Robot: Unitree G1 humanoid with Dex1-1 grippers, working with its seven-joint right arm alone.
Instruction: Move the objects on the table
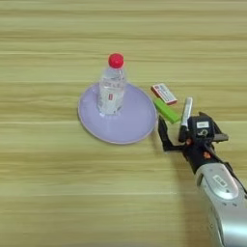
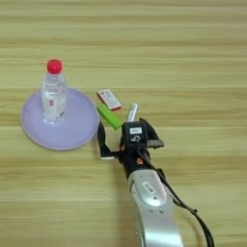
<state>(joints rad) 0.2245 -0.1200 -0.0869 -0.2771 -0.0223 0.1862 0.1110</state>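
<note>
Reaching in from the near right, the claw (image 1: pixel 173 135) is hovering low over the table (image 1: pixel 58 193), its two black fingers spread apart and gripping nothing. One finger (image 1: pixel 162 135) is standing to the left, just near of the block (image 1: pixel 166 110); the other is sitting out to the right, clear of the pen (image 1: pixel 185 113). The pen's near tip is lying in or right at the gap between the fingers, which suggests the pen is the piece being lined up for a grasp.

Moving outward, the green block is lying slantwise just left of the pen and just beside the plate's right rim. A small red-and-white card (image 1: pixel 164 93) is resting just far of the block. Further left, the bottle (image 1: pixel 112 87) is standing upright on the lavender plate (image 1: pixel 130 128), just left of its middle.

Judging the task, the bottle is already sitting on the plate, while the block and pen are lying on bare wood, neither lifted. The block and card are crowding the pen's left side, so closing the fingers is risking a nudge to the block.
</note>
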